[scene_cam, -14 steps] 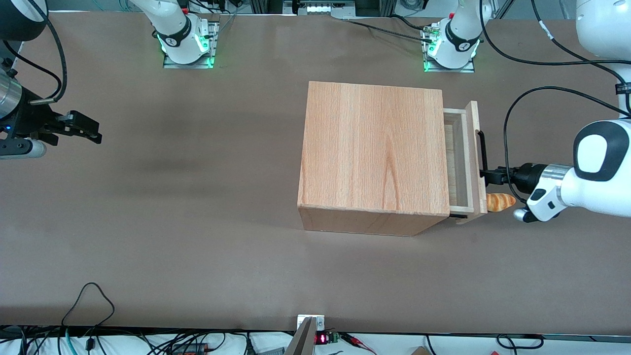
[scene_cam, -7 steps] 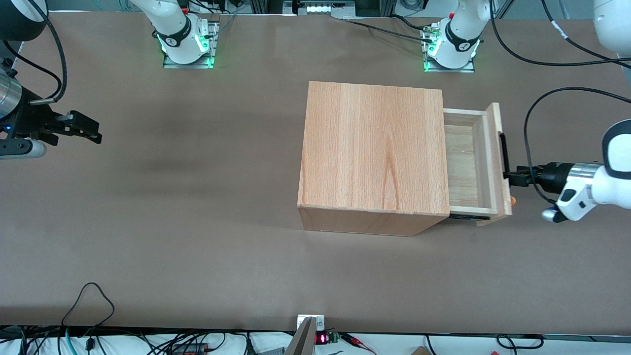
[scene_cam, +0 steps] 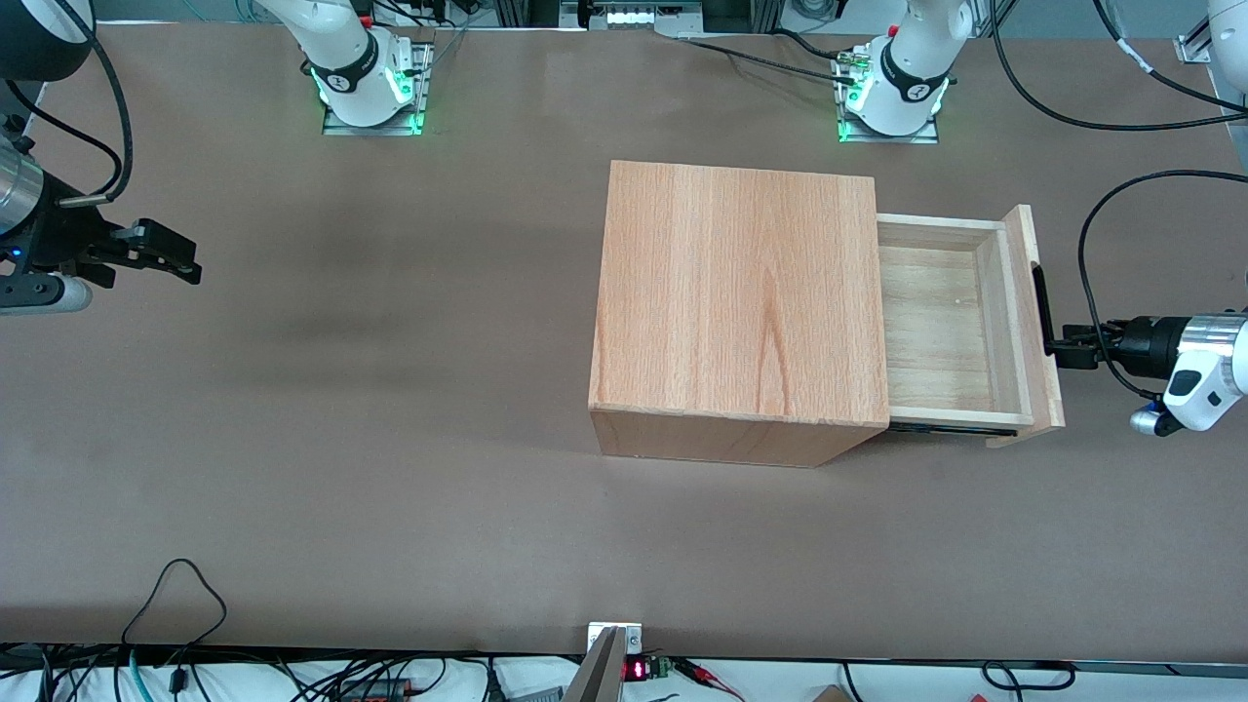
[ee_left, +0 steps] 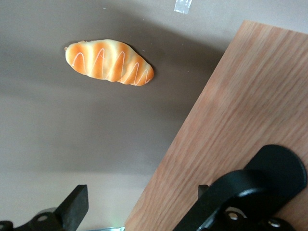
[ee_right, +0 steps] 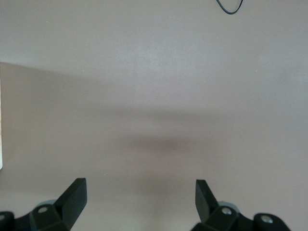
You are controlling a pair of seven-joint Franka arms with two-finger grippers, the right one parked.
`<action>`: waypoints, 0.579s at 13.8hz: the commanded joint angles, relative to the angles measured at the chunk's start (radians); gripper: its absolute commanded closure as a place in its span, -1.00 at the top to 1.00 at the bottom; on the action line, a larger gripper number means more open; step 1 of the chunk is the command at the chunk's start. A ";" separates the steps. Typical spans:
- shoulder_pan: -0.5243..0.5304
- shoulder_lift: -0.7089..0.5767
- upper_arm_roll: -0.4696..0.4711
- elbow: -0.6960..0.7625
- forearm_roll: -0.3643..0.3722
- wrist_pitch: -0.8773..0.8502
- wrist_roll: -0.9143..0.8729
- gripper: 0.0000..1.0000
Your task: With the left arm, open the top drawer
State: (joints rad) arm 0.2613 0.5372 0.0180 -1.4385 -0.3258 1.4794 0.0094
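Observation:
The top drawer (scene_cam: 1022, 292) stands pulled well out of the reddish wooden box (scene_cam: 736, 292), and its pale inside holds nothing. A thin black bar handle (scene_cam: 1040, 302) runs along its light front panel (ee_left: 240, 106). The left arm's gripper (scene_cam: 1063, 347) is at the handle's end nearer the front camera, toward the working arm's end of the table. Its fingers stand wide apart, one finger (ee_left: 74, 204) over bare table, the other finger (ee_left: 204, 191) against the black handle (ee_left: 260, 187). The gripper (ee_left: 140, 198) straddles the panel's edge and is open.
An orange-striped bread roll (ee_left: 109, 61) lies on the brown table beside the drawer front; the front view does not show it. Both arm bases (scene_cam: 892, 88) stand farther from the front camera than the box. A black cable (scene_cam: 1102, 224) loops above the gripper.
The drawer has slid further out of the box toward the working arm's end, and the gripper moved with it at the handle. The bread roll has passed out of sight in the front view only.

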 commanded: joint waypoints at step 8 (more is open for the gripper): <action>0.019 0.053 0.000 0.035 0.048 0.013 0.032 1.00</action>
State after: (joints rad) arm 0.2752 0.5461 0.0179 -1.4256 -0.3197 1.4797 0.0261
